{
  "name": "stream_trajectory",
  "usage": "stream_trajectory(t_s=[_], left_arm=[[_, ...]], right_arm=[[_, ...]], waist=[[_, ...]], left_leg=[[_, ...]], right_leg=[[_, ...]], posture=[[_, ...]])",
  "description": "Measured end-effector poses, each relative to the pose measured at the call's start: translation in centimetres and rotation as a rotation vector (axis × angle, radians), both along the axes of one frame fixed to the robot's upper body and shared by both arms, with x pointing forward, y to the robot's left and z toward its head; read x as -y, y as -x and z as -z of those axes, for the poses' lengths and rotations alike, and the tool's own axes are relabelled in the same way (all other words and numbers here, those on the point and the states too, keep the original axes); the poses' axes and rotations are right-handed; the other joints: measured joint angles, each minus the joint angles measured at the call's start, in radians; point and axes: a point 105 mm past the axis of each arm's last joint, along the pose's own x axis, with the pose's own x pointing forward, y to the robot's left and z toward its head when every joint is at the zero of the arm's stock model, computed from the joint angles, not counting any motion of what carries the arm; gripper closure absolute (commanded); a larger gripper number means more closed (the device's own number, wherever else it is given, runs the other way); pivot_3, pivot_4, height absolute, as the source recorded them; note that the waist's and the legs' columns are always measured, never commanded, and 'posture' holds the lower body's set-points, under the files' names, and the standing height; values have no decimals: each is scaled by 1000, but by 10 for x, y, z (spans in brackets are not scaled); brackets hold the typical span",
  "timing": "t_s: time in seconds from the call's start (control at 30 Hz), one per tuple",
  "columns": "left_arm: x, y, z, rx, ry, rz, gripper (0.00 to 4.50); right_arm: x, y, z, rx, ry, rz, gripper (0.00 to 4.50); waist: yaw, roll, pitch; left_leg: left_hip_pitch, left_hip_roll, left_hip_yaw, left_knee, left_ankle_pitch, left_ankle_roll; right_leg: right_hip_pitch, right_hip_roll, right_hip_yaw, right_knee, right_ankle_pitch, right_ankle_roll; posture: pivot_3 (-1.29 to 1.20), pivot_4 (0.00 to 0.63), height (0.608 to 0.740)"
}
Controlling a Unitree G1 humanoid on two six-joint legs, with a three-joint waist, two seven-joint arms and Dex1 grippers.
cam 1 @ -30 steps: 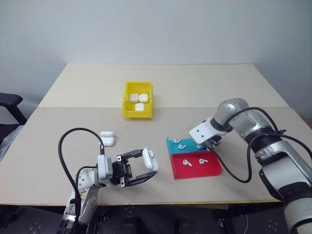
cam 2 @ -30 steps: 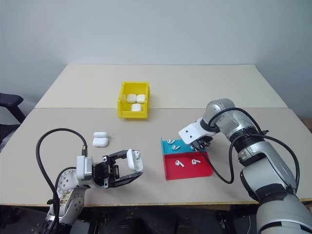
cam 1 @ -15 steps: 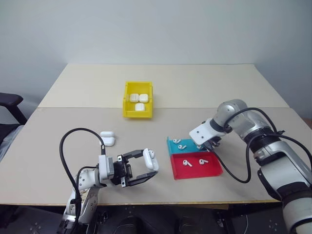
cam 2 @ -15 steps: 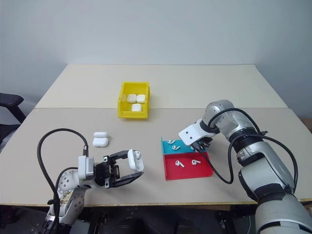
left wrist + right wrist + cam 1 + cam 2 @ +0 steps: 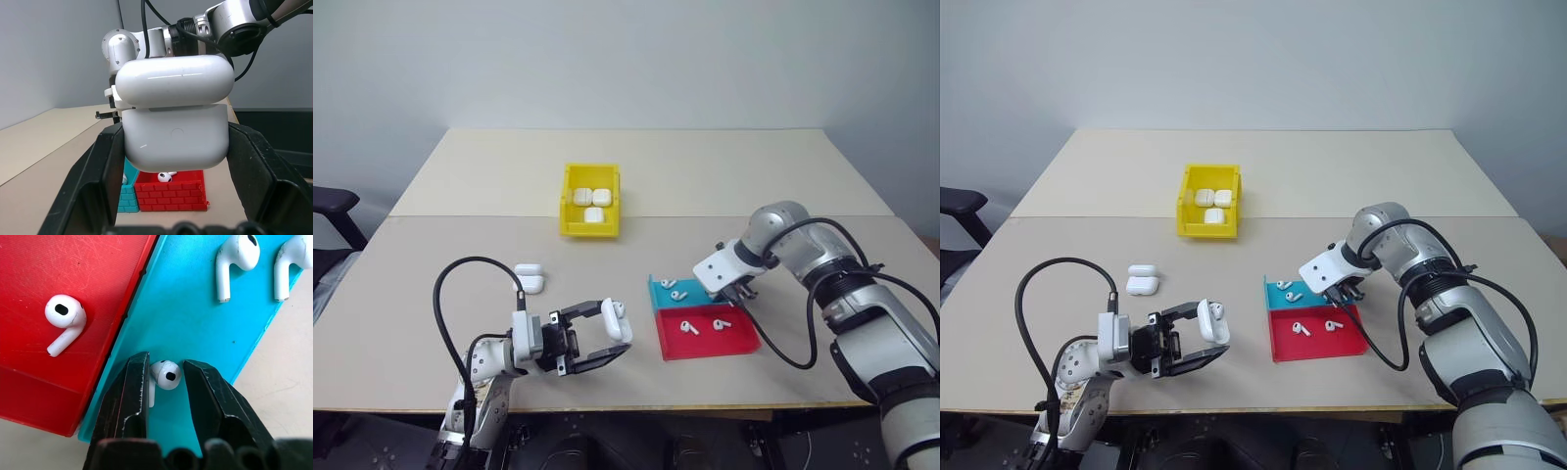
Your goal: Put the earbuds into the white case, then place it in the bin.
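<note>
My left gripper (image 5: 612,335) is shut on the white case (image 5: 173,132) and holds it just above the table's front left. The case lid stands ajar, and one earbud shows at its top (image 5: 618,307). My right gripper (image 5: 165,363) points down into the teal half of the tray (image 5: 195,323). Its two fingers stand on either side of one earbud (image 5: 166,374). Two more earbuds (image 5: 230,259) lie in the teal half, and two (image 5: 688,327) lie in the red half (image 5: 744,340). The yellow bin (image 5: 566,223) sits mid-table with three cases in it.
One more white case lies on the table to the left, between the bin and my left gripper. A black cable (image 5: 445,284) loops up from my left arm. At the far left edge a dark chair arm (image 5: 331,201) shows.
</note>
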Motion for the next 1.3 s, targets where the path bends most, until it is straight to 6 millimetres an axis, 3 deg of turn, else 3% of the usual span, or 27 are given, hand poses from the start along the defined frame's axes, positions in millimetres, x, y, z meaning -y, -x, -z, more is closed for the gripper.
stream_trajectory(t_s=[0.23, 0.37, 1.3], left_arm=[[1, 0, 0, -1, 0, 1, 1710], [1, 0, 0, -1, -1, 2, 1710], [3, 0, 2, -9, -7, 3, 1710]], right_arm=[[-3, 2, -3, -4, -36, -21, 2998], [-4, 1, -5, 8, -54, -27, 2150], [4, -1, -1, 2, -3, 16, 2150]], waist=[[0, 0, 0], [0, 0, 0], [0, 0, 0]], left_leg=[[0, 0, 0, 0, 0, 0], [0, 0, 0, 0, 0, 0], [0, 0, 0, 0, 0, 0]], right_leg=[[0, 0, 0, 0, 0, 0], [0, 0, 0, 0, 0, 0], [0, 0, 0, 0, 0, 0]], posture=[[0, 150, 740], [0, 150, 740], [0, 150, 740]])
